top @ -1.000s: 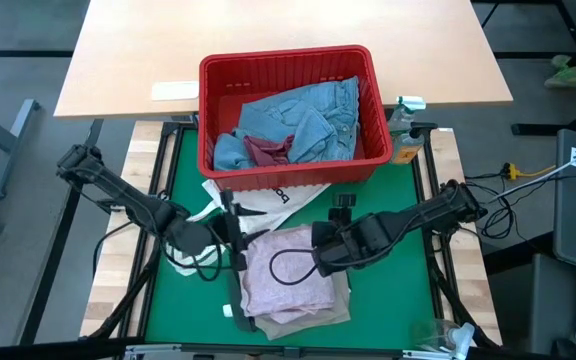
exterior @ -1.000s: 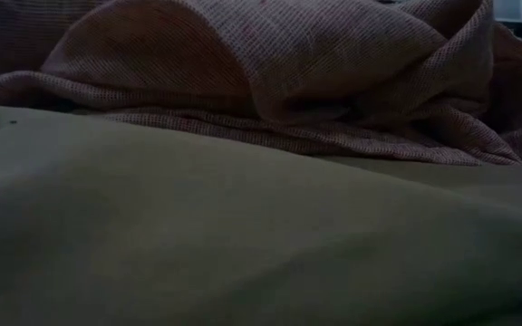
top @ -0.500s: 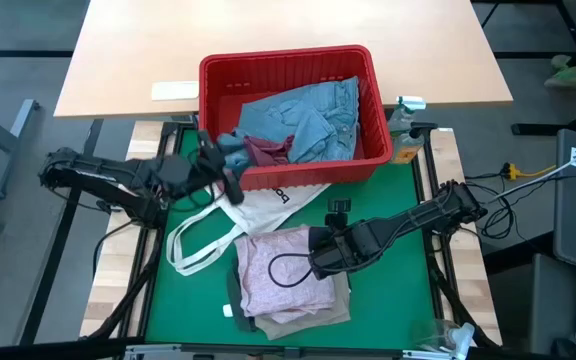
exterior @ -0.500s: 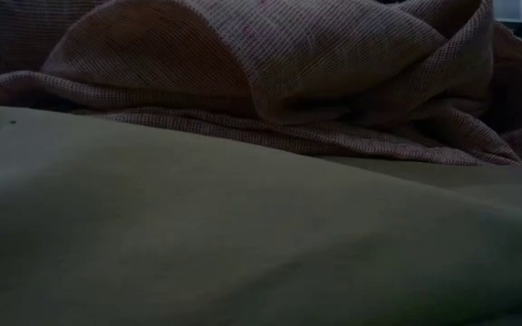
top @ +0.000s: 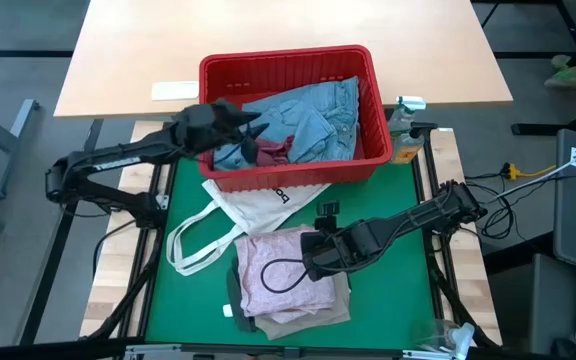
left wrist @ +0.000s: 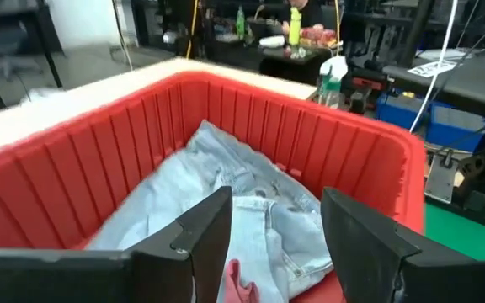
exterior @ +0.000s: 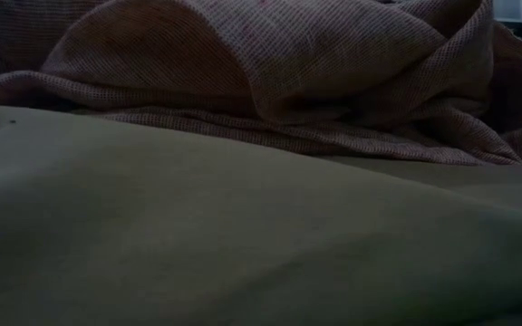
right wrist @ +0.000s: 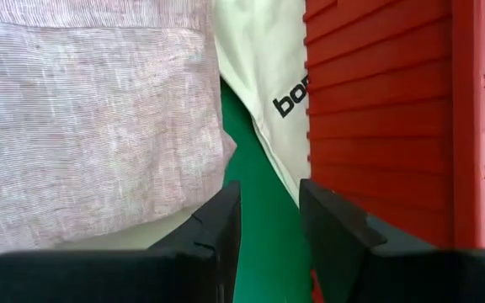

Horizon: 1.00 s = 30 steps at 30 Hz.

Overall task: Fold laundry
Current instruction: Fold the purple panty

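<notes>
The light blue denim jeans (top: 303, 120) are lying crumpled in the red basket (top: 288, 66), directly ahead of and below the left gripper (top: 253, 127), whose empty fingers are standing part open over the basket's left end.

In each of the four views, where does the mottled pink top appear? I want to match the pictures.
High view: mottled pink top lies folded at lower centre, on beige fabric.
Low view: it fills the upper half, close to the lens.
Left wrist view: not in it.
Right wrist view: upper left, beside the white tote bag.
Shared landmark: the red basket, in the high view and both wrist views.
</notes>
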Each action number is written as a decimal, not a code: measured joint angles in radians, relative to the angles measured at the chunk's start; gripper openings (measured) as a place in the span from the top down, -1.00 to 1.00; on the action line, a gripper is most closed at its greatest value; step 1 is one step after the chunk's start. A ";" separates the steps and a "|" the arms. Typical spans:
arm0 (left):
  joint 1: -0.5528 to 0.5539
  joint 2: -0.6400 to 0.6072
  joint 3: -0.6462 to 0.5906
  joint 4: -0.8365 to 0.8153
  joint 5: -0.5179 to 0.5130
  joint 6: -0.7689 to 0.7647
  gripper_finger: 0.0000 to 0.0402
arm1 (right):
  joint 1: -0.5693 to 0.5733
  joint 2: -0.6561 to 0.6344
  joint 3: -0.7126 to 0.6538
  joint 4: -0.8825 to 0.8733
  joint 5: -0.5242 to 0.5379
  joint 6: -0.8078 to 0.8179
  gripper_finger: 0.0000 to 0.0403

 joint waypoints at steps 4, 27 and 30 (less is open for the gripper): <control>0.073 0.060 0.000 0.033 0.084 -0.038 0.11 | 0.000 0.000 0.000 0.021 0.000 -0.001 0.39; 0.234 0.506 0.000 0.307 0.272 -0.117 0.11 | 0.000 0.000 0.000 0.023 0.000 -0.027 0.39; 0.238 0.547 0.000 0.289 0.292 -0.117 0.11 | 0.000 0.000 0.000 0.023 0.000 -0.027 0.39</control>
